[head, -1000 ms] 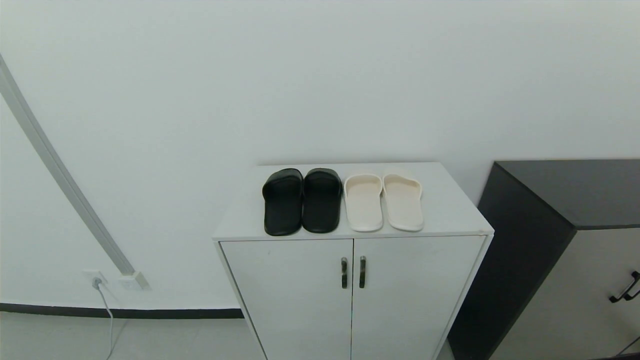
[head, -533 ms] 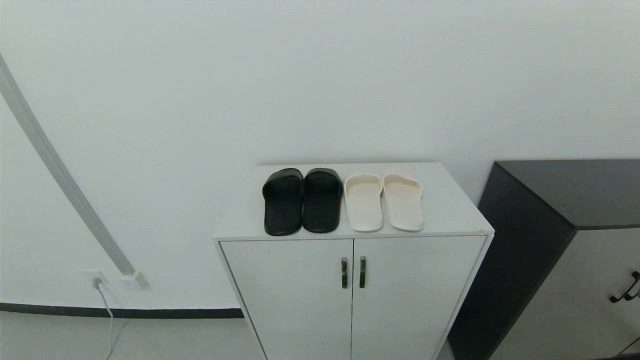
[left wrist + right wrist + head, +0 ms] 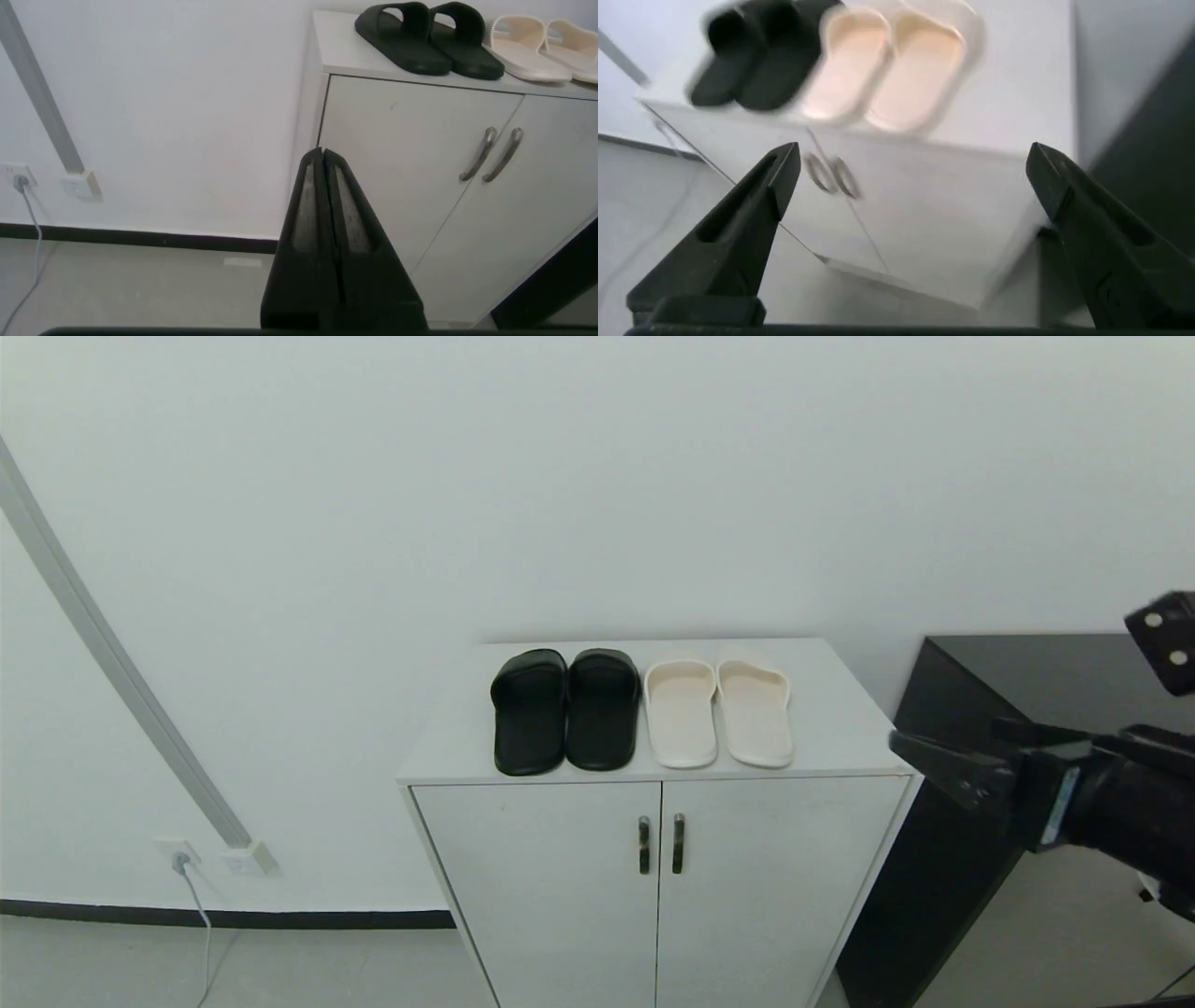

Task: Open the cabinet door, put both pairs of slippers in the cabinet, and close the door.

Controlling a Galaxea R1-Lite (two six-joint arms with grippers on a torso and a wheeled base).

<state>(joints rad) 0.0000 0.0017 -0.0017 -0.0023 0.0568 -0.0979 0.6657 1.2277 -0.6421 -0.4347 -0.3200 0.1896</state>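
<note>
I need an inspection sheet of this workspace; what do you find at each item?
Surface: white cabinet top, carries both pairs.
Job's things: black slippers and cream slippers side by side on top; both doors shut.
Clutter: nothing seen.
Grippers: left gripper shut, empty; right gripper open, empty, right of the cabinet.
Cables: grey cable plugged into a wall socket, left of the cabinet.
Surroundings: white wall behind; dark cabinet on the right.

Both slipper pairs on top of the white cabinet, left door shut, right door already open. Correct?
Not quite. The right door is shut too, flush with the left door, as the head view shows. The black slippers and cream slippers do sit on top of the white cabinet.
</note>
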